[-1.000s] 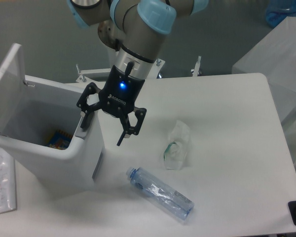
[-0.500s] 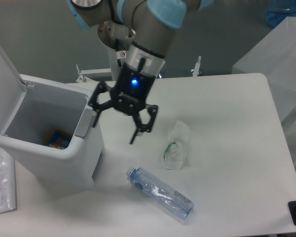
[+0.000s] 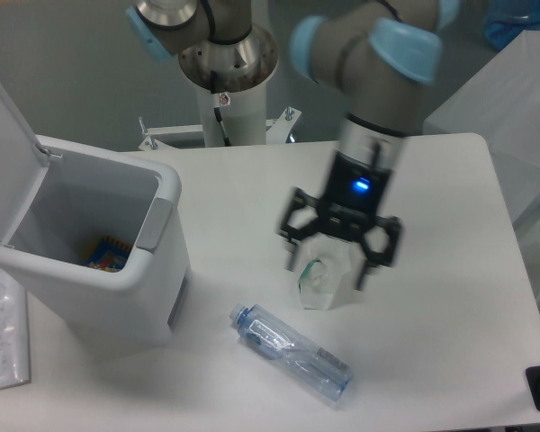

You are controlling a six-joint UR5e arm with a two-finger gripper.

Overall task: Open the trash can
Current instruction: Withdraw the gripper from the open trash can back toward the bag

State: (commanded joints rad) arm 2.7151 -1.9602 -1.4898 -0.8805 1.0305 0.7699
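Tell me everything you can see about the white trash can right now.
The trash can is a large white boxy plastic bin with rounded corners, standing upright at the table's left side. Its hinged lid is swung up and back, leaving the top open. A grey latch tab sits on the front rim. Something blue and yellow lies inside. Nothing grips it.

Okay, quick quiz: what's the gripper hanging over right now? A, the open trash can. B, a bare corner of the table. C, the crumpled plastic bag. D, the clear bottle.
C: the open gripper hangs over the crumpled bag, with a finger on each side of it, away from the trash can and the bottle.
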